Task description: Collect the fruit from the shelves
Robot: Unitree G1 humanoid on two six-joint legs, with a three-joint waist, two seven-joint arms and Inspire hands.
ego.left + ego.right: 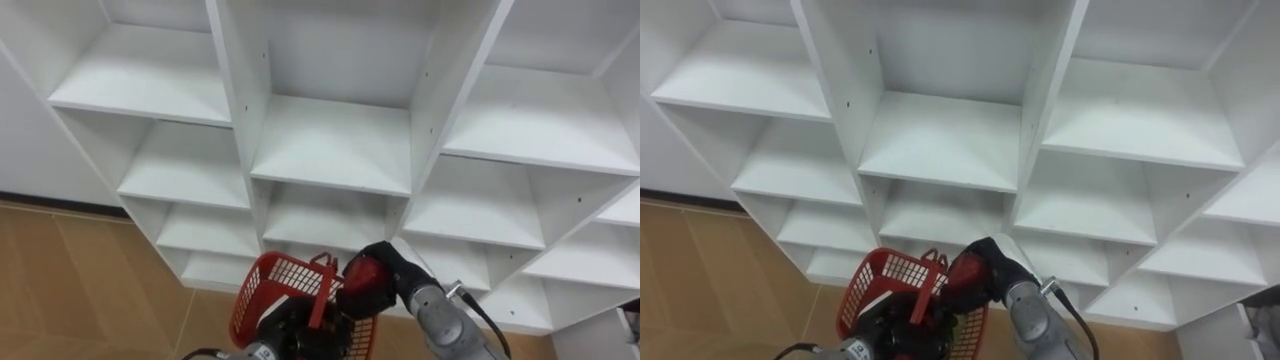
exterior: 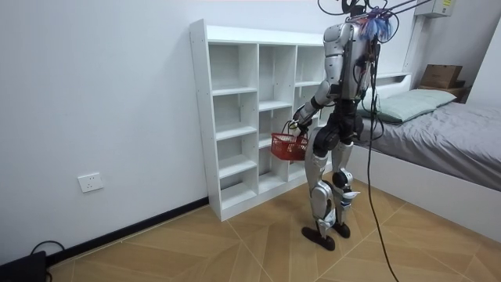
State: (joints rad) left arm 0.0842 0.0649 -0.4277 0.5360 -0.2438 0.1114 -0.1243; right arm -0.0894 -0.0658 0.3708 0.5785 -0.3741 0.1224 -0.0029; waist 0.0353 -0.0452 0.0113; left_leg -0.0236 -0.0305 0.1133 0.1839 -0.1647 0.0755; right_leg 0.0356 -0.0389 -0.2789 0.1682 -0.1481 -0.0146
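Stands between closet (image 2: 235, 117) and bed (image 2: 446, 133), facing the closet, close to its lower shelves. Carries the basket (image 1: 262, 288) off the floor (image 1: 80, 280) in the left hand (image 1: 290, 325), fingers curled at its near side, on rim or on handle hard to tell. Grips the fruit (image 1: 361, 285), red and round, in the right hand (image 1: 395, 270), fingers clenched round it, just above the basket's right rim and before the closet's bottom middle shelves. Looks to be at the drop: fruit in hand, not yet in the basket. To do it well, bring the fruit inward past the rim and clear of the upright handle (image 1: 322, 282), lower it close to the basket's bottom, and only then loosen the fingers, so as not to bounce or bruise it. Hold the basket level and steady with the left hand meanwhile, without tipping it toward the closet or knocking a shelf edge. Lift the right hand straight up afterwards, free of the mesh. Counted: one closet, one bed, one basket, one handle standing, one fruit, two hands. Cannot vouch for more fruit inside the basket: bottom dark and partly behind the hands. Shows bare boards on every shelf in view, so probably calls for a search along other parts of the closet next.
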